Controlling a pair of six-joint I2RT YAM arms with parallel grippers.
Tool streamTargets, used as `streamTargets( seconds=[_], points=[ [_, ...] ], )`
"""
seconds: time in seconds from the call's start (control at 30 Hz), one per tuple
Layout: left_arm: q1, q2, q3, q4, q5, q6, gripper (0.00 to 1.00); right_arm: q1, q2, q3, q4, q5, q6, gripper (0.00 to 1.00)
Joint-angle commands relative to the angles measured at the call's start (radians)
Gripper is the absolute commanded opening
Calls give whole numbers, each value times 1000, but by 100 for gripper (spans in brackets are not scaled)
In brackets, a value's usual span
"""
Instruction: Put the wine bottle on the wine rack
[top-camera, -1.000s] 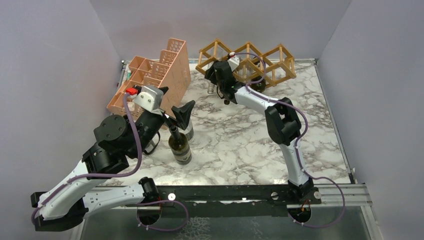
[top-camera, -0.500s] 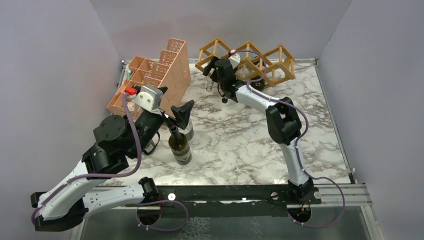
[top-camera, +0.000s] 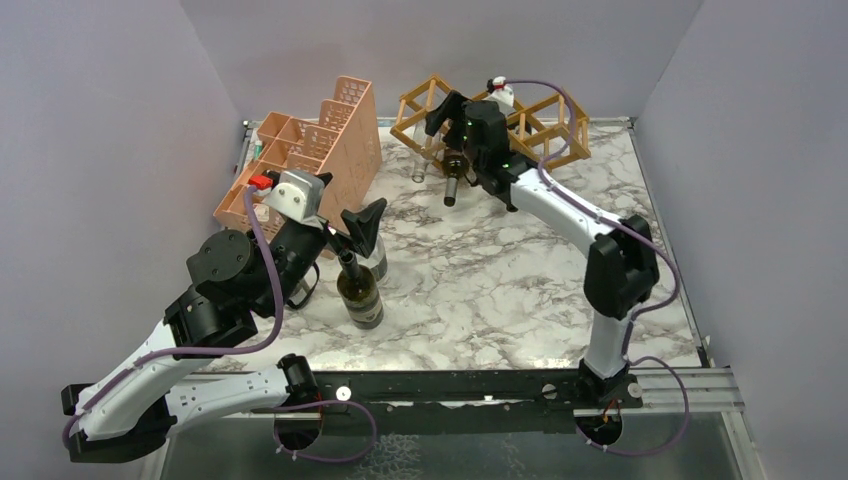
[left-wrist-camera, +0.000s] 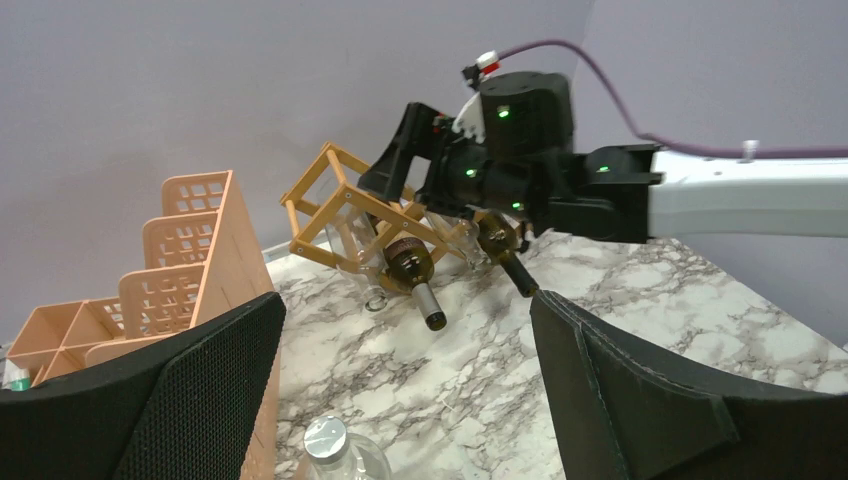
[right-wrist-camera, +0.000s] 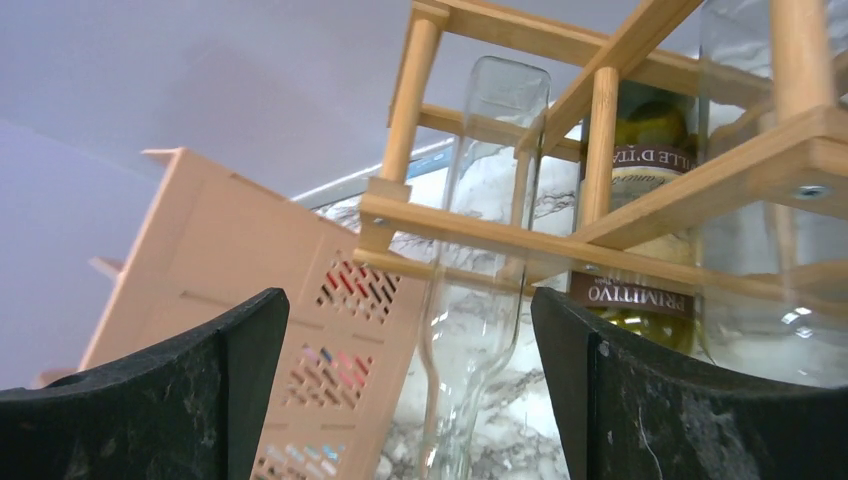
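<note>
So the right gripper (right-wrist-camera: 408, 320) just swung up at the front of the rack (top-camera: 555, 125), jaws wide apart and holding nothing. The wine bottle (top-camera: 453, 180) lies in a rack cell with its neck poking out front, so I'd say the drop-off is basically done. The left gripper (left-wrist-camera: 408, 310) hasn't budged, jaws open over a second bottle (top-camera: 362, 295) standing on the worktop (top-camera: 480, 280). The only readable text is "PRIMITIVO" plus a partial "LLE D'ITA" on a racked bottle's label.

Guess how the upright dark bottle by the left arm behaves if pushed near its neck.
Likely tips rather than slides: the dark bottle stands upright, tall on a narrow base. Its glossy glass would probably be slippery to grip. A clear bottle stands close beside it and could get knocked.
</note>
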Motion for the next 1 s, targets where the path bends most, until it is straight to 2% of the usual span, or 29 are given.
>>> streamTargets(
  seconds=[0.0, 0.2, 0.37, 0.43, 0.53, 0.73, 0.97],
  points=[
    [2, -12, 0, -7, -54, 24, 99, -4, -162, -113, -10, -67, -114, 94],
    [1, -22, -21, 2, -66, 41, 99, -3, -397, -299, -53, -225, -282, 93],
    [2, -22, -53, 32, -64, 58, 99, -3, -535, -397, -195, -426, -447, 92],
    [1, -19, -71, 48, -63, 59, 99, -4, -571, -427, -246, -452, -480, 91],
    [2, -10, -94, 67, -57, 59, 99, -3, -610, -468, -279, -400, -483, 91],
    [2, 33, -102, 68, -59, 32, 99, -3, -560, -466, -274, -314, -450, 89],
    [1, 107, -73, 63, -76, 1, 97, -4, -348, -283, -230, -269, -374, 69]
  ],
)
